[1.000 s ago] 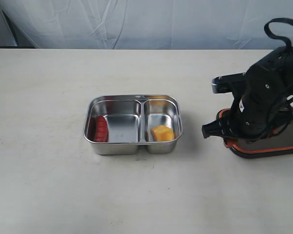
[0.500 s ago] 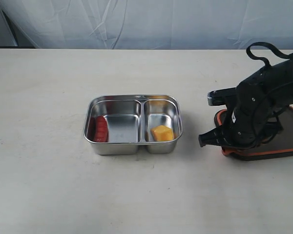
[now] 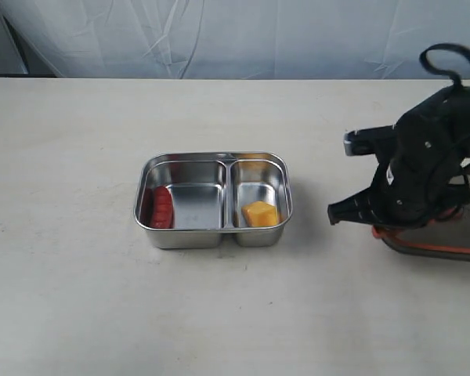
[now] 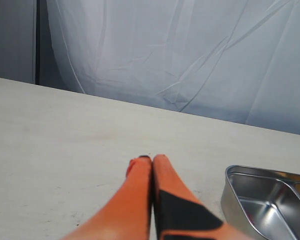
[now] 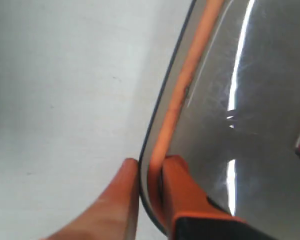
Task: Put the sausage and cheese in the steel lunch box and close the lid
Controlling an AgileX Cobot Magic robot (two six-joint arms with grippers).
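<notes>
Here we are at the table (image 3: 78,298), and the steel lunch box (image 3: 213,157) sits open in the middle of it, well apart from the lid (image 3: 439,249) over on the right. We can see the sausage (image 3: 163,207) lying in the larger compartment, tucked against its outer wall, and the cheese (image 3: 261,213) sitting in the smaller compartment, towards the near corner. Both are inside, and the box is not yet covered. Over to the right, the right arm (image 3: 431,172) is hunched low over the lid and hides part of it, but the near edge and a good part of the grey face show. From the wrist we get the close look: the right gripper (image 5: 149,167) has one finger outside and one inside the lid's (image 5: 240,100) rim, pinched onto it right where the orange seal (image 5: 190,65) runs along the edge. Whether the lid has left the table we cannot tell. On the other side, the left gripper (image 4: 149,159) hangs above bare tabletop with its orange fingers pressed together, clenched on nothing, with a corner of the lunch box (image 4: 235,215) just beside it. A white cloth (image 3: 219,35) hangs behind the scene.
</notes>
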